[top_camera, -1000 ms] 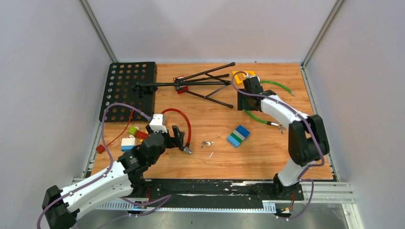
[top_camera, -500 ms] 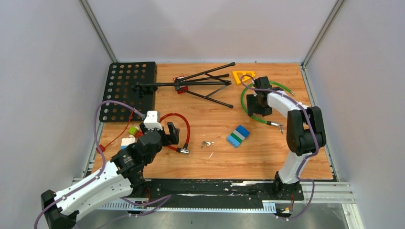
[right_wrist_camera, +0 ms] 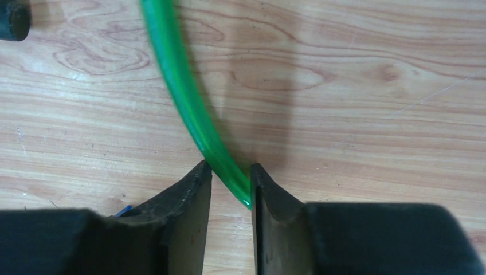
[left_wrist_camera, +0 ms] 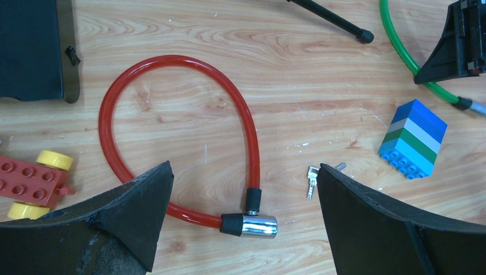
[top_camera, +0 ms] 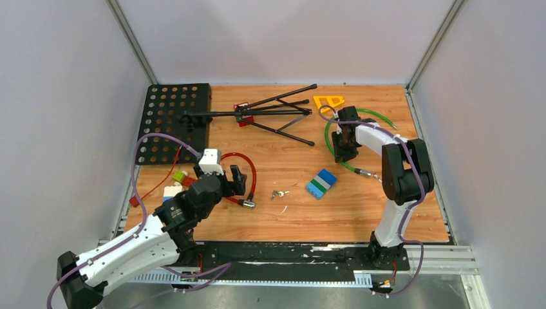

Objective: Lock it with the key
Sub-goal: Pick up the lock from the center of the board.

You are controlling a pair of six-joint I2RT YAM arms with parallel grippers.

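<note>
The left gripper (left_wrist_camera: 243,169) hangs with its jaws spread wide over the red cable lock (left_wrist_camera: 177,60) and holds nothing. The lock's chrome barrel (left_wrist_camera: 259,225) lies on the desk (left_wrist_camera: 286,74) right under the gap. The key (left_wrist_camera: 312,180) lies near the barrel at about 2 o'clock, flat on the wood and touching nothing. A striped brick stack (left_wrist_camera: 414,139) sits further off at 3 o'clock. At the far right, the right gripper (right_wrist_camera: 230,169) has pinched its 2 fingers onto the green cable lock (right_wrist_camera: 183,97), low against the desk.

The step in hand looks like taking up the green cable lock. To do it well, the right gripper should close firmly on the green cable, then lift it, so the cable stays between the fingers.

The left wrist view alone shows which way the key points and that both red cable ends meet the barrel. The right wrist view alone shows the pinch on the green cable. Only the top view shows both arms at once.
</note>
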